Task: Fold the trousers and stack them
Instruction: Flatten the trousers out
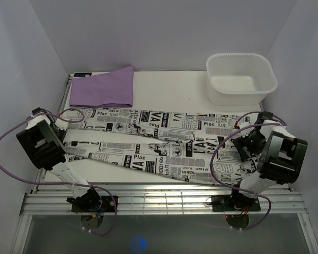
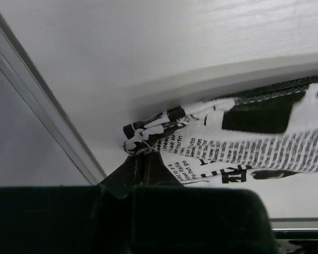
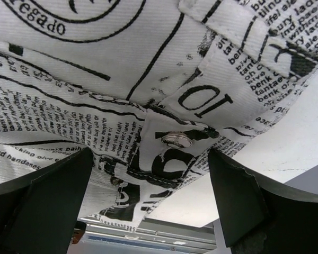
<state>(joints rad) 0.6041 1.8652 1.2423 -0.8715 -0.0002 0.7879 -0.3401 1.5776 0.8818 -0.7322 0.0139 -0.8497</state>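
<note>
The trousers [image 1: 164,143], white with black newspaper print, lie stretched across the table, legs to the left and waist to the right. My left gripper [image 1: 69,150] is at the near leg's end. In the left wrist view it [image 2: 142,160] is shut on the bunched hem of the trousers [image 2: 244,148]. My right gripper [image 1: 248,142] hovers over the waist end. In the right wrist view it [image 3: 151,159] is open, its fingers [image 3: 47,196] wide apart on either side of the waistband [image 3: 95,79] with a metal snap button [image 3: 175,140].
A folded plain purple cloth [image 1: 103,87] lies at the back left. A white plastic tub [image 1: 241,78] stands at the back right. Metal rails [image 1: 164,201] run along the table's near edge, and white walls close in on three sides.
</note>
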